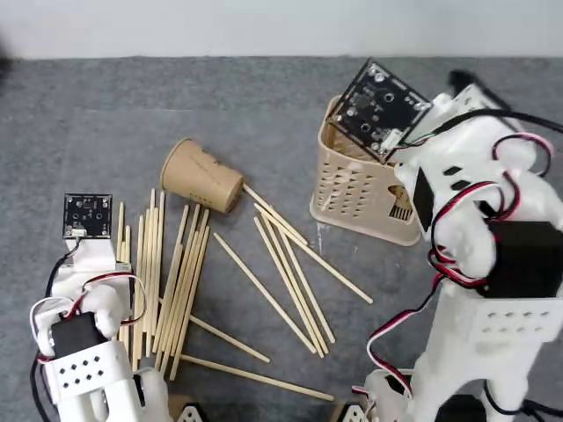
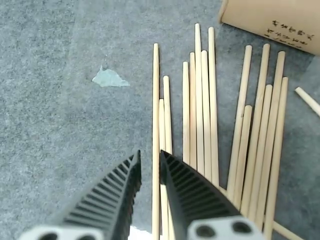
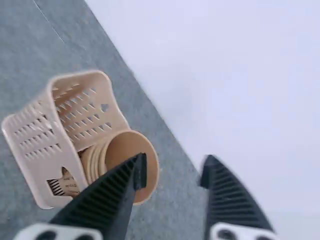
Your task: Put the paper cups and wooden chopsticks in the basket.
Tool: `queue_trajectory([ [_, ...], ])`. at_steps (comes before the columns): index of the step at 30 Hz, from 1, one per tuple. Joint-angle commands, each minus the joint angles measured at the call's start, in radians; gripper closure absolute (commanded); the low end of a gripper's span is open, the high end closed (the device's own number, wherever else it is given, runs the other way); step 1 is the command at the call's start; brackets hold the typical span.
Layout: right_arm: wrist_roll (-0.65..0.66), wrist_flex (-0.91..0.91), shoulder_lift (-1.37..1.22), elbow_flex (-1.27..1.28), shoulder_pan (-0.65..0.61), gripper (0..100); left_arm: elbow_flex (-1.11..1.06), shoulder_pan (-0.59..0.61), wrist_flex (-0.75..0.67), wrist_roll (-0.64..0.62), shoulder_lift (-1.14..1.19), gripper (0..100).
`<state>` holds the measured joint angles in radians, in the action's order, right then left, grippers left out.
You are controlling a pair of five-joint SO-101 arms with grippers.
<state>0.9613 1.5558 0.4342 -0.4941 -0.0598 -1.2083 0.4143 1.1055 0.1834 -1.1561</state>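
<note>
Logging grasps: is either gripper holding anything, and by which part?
Nothing is held. The left gripper hovers above the chopsticks, jaws apart; the right gripper is open by the basket.

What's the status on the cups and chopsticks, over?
Left gripper narrowly open, hovering above the chopsticks. Right gripper open over the basket, nested cups inside. One paper cup on its side, chopsticks loose on the table. No obstruction seen.

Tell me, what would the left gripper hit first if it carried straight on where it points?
Probably the chopstick lying lengthwise on the table, in line with the gap of the left gripper; how high the gripper hovers is unclear.
</note>
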Motion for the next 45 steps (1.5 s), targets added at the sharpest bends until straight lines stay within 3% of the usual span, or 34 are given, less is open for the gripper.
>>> queue_trajectory([
  [1,-0.046,0.042,-0.002,0.002,-0.012,91.7,-0.004,-0.005,-0.023,0.002,0.003,93],
  [5,-0.230,0.166,-0.054,0.002,-0.022,99.2,-0.001,-0.005,-0.026,0.002,0.003,93],
  [11,-0.479,0.236,-0.050,0.098,-0.068,98.5,0.068,-0.006,-0.023,0.002,0.003,93],
  [19,-0.603,0.217,0.012,0.371,-0.262,98.3,0.225,-0.008,-0.015,0.006,0.012,93],
  [22,-0.635,0.157,0.042,0.489,-0.294,98.3,0.340,-0.060,0.048,0.009,0.058,93],
  [29,-0.707,-0.074,0.163,0.799,-0.291,98.3,0.710,-0.183,0.236,0.052,0.445,93],
  [38,-0.743,-0.355,0.308,1.120,-0.220,98.3,1.073,-0.198,0.241,0.285,0.918,93],
  [41,-0.743,-0.433,0.318,1.189,-0.205,98.3,1.199,-0.198,0.249,0.362,1.077,88],
  [45,-0.744,-0.483,0.318,1.226,-0.209,98.3,1.354,-0.199,0.245,0.367,1.277,77],
])
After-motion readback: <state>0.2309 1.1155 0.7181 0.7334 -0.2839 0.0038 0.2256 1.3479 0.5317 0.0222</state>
